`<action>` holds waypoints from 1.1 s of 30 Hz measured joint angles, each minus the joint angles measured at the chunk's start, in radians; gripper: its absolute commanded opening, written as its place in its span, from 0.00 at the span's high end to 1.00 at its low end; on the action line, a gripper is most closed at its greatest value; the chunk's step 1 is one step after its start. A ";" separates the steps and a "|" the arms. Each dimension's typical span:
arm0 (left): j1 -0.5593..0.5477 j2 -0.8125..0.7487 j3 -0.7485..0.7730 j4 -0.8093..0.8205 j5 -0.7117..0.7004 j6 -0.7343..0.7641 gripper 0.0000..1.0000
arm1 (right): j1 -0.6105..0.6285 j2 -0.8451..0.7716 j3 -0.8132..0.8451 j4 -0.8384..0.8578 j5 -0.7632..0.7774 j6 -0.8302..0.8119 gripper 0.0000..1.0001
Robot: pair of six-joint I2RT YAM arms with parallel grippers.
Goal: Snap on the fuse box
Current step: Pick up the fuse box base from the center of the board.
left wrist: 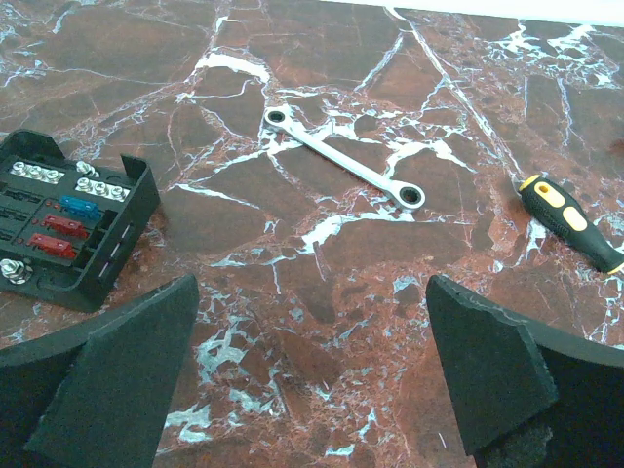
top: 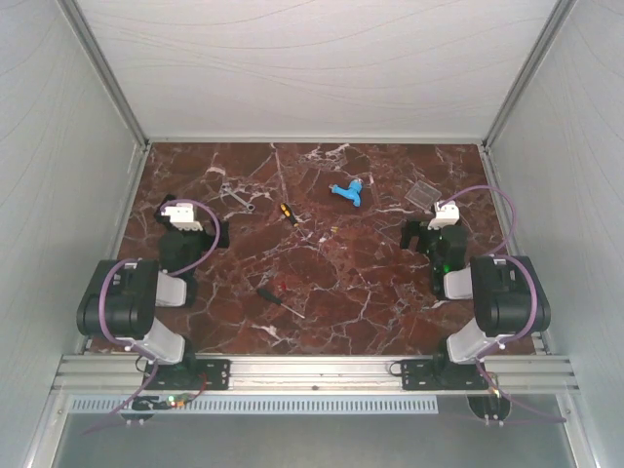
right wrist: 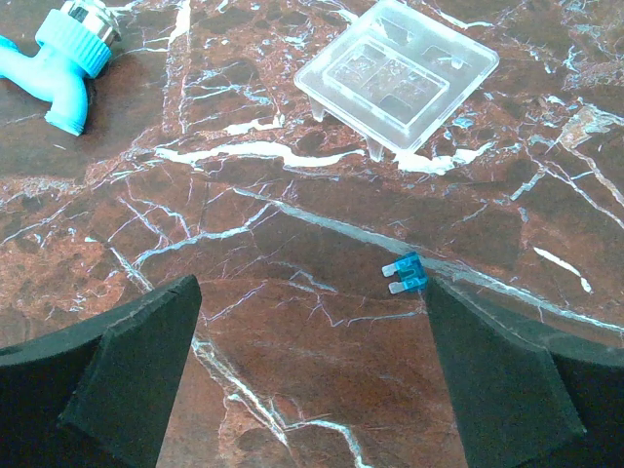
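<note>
Red marble table (top: 322,292), fuse box (left wrist: 68,219) lies just ahead-left of left gripper (left wrist: 310,331), its clear cover (right wrist: 395,73) ahead of right gripper (right wrist: 310,331), parts well apart, both grippers spread wide

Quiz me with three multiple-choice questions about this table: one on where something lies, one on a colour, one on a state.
1. Where is the clear cover? A. snapped in place B. on the table before the right gripper C. held by a gripper
2. What colour is the loose fuse on the table? A. blue B. red C. yellow
3. How is the fuse box? A. closed B. uncovered C. lifted
Answers: B, the right wrist view shows it lying there; A, its body is blue; B, its fuses show bare.
</note>
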 measured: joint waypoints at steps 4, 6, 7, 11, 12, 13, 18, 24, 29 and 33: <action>0.000 0.000 0.000 0.000 0.000 0.000 0.00 | 0.000 0.000 0.000 0.000 0.000 0.000 0.02; 0.000 0.000 0.000 0.000 0.000 0.000 0.00 | 0.000 0.000 0.000 0.000 0.000 0.000 0.02; 0.000 0.000 0.000 0.000 0.000 0.000 0.00 | 0.000 0.000 0.000 0.000 0.000 0.000 0.02; 0.002 0.000 0.000 0.000 0.001 0.000 0.00 | 0.000 0.000 0.000 0.000 0.000 0.000 0.02; 0.002 0.000 0.000 0.000 0.001 0.000 0.00 | 0.000 0.000 0.000 0.000 0.001 0.000 0.02; 0.002 0.000 0.000 0.000 0.002 0.000 0.00 | 0.000 0.000 0.001 -0.002 0.003 0.001 0.02; 0.002 -0.044 -0.009 -0.027 -0.055 -0.020 0.00 | 0.002 -0.043 0.086 -0.156 0.010 0.001 0.02; 0.002 -0.238 0.076 -0.293 -0.167 -0.113 0.00 | 0.043 -0.148 0.228 -0.386 0.018 0.002 0.02; 0.008 -0.309 0.251 -0.570 -0.230 -0.305 0.00 | 0.109 -0.175 0.327 -0.528 0.004 0.004 0.04; 0.048 -0.282 0.383 -0.767 -0.259 -0.475 0.01 | 0.180 -0.175 0.342 -0.592 -0.029 0.002 0.06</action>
